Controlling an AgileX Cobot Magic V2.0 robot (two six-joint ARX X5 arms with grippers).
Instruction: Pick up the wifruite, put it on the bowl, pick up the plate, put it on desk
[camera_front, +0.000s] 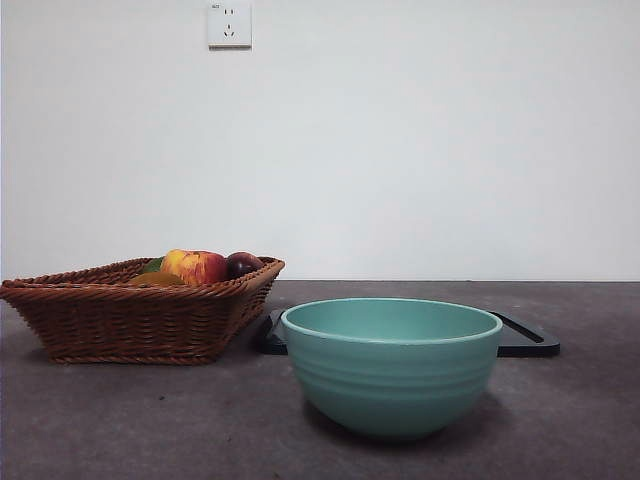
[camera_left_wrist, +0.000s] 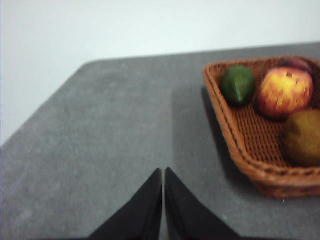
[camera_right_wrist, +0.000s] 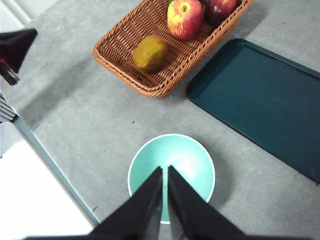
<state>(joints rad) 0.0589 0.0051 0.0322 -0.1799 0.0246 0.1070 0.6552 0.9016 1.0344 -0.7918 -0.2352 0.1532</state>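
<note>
The wifruite (camera_right_wrist: 150, 53) (camera_left_wrist: 302, 137) lies in the brown wicker basket (camera_right_wrist: 125, 60), and only its top (camera_front: 157, 279) peeks over the rim in the front view. In front of the basket, the teal bowl (camera_front: 390, 365) (camera_right_wrist: 195, 155) stands empty on the desk (camera_front: 570, 420). My right gripper (camera_right_wrist: 165, 169) hangs shut high above the bowl. Over bare desk beside the basket's end, my left gripper (camera_left_wrist: 163, 171) is shut, holding nothing. Neither arm shows in the front view. The plate is in view.
The basket (camera_front: 130, 320) also holds a red-yellow apple (camera_right_wrist: 185, 19), a dark red fruit (camera_right_wrist: 220, 9) and a green fruit (camera_left_wrist: 238, 85). The flat dark plate (camera_right_wrist: 260, 100) (camera_front: 530, 345) lies behind the bowl. The table's edge (camera_right_wrist: 55, 165) runs near the bowl.
</note>
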